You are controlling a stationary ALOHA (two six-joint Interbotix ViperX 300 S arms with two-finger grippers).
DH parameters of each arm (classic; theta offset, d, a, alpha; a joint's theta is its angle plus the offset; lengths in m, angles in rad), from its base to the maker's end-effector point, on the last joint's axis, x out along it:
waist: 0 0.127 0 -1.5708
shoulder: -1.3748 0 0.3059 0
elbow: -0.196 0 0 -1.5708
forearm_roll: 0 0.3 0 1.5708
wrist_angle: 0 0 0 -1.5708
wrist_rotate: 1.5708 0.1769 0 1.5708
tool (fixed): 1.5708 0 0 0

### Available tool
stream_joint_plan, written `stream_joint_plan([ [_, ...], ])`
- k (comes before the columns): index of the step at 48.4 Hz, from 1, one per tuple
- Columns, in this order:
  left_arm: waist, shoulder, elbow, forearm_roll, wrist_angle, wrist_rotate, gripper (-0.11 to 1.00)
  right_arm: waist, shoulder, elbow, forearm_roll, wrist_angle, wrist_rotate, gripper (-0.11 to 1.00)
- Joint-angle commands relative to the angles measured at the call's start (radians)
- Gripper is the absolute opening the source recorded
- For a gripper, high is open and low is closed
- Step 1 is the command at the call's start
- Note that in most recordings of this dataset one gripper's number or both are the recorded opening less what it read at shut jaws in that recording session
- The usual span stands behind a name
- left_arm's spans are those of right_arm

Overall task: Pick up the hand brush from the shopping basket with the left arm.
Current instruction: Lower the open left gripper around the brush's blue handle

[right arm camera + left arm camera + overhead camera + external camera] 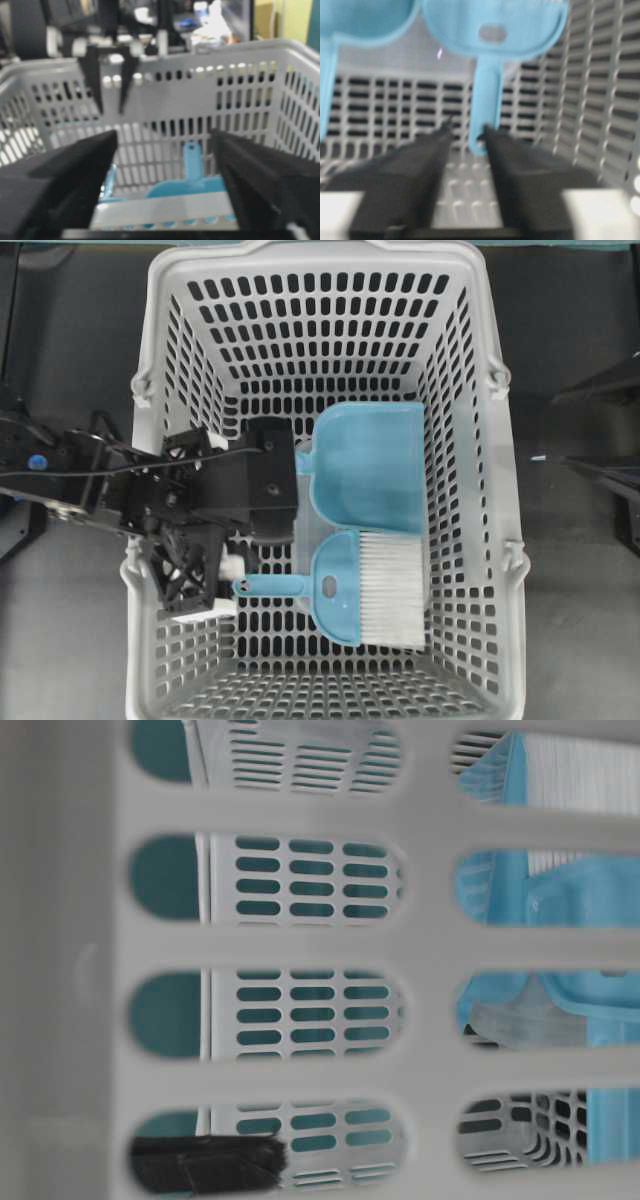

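The hand brush lies flat on the floor of the shopping basket, in the half nearer the bottom of the overhead view and toward the basket's right wall. Its long axis runs left to right in that view: the thin handle points left toward the left arm, the rounded blue head sits in the middle, and the wide white bristles fan out to the right. Just above it, touching or nearly touching along the bristle edge, lies the flat light-blue dustpan, its short handle also pointing left. The left end effector has reached in over the basket's left wall and is still high above the floor, aimed at the brush. In the left wrist view its two dark fingers stand apart, the right one overlapping the handle's tip, with a narrow gap only beside the left one, so the jaws are open and not gripping; the handle runs straight away from the camera up to the head with its oval hole. The right end effector hangs outside the basket's right wall with its jaws spread wide and nothing between them, looking across the rim at the left arm. The basket stands on a dark counter.
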Motion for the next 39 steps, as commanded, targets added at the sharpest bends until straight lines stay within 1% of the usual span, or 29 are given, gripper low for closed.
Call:
stream_joint_plan([
  [1, -0.011, 0.008, -0.035, 0.003, -0.002, -0.008, 0.55, 0.003, -0.017, -0.025, 0.005, 0.035, 0.028, 0.81],
  [3, -0.014, 0.015, -0.041, 0.003, 0.0, -0.009, 0.67, 0.003, -0.028, -0.025, 0.005, 0.058, 0.038, 0.82],
  [5, -0.015, 0.023, -0.046, 0.005, 0.003, -0.009, 0.77, 0.003, -0.038, -0.025, 0.005, 0.08, 0.046, 0.82],
  [7, -0.017, 0.028, -0.049, 0.003, 0.003, -0.009, 0.85, 0.003, -0.051, -0.025, 0.005, 0.101, 0.051, 0.81],
  [9, -0.018, 0.031, -0.052, 0.003, 0.003, -0.009, 0.9, 0.003, -0.06, -0.025, 0.005, 0.112, 0.051, 0.8],
  [23, -0.038, 0.057, -0.051, 0.005, 0.003, -0.011, 0.91, 0.003, -0.072, -0.026, 0.005, 0.12, 0.044, 0.8],
  [39, -0.038, 0.17, -0.054, 0.003, 0.003, -0.008, 0.91, 0.003, -0.069, -0.02, 0.005, 0.12, 0.044, 0.79],
])
